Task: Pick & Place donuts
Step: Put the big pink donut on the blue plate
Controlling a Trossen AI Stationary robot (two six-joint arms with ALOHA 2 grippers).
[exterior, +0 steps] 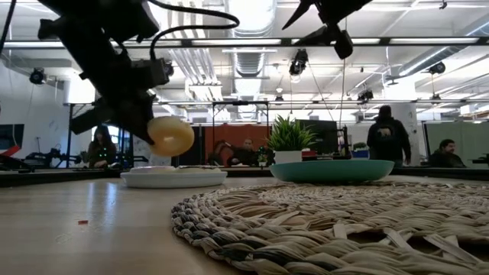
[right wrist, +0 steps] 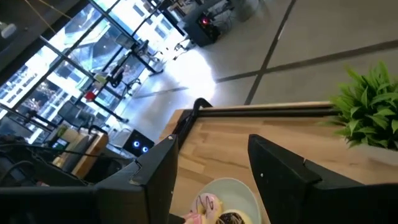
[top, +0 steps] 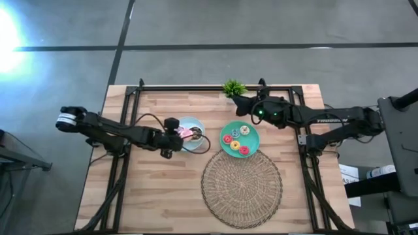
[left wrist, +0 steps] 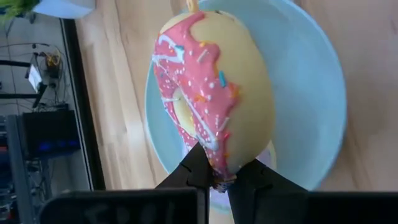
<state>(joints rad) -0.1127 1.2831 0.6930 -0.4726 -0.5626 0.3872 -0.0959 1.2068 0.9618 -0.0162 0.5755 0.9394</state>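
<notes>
Donut with pink icing hangs pinched in your left gripper, just above the pale blue plate. Your right gripper is spread and empty, raised behind the green plate holding five smaller donuts.

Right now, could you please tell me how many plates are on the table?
2. The light blue plate sits left of centre, under the donut in the left gripper; the green plate sits to its right, beside the woven mat. None seems hidden.
</notes>
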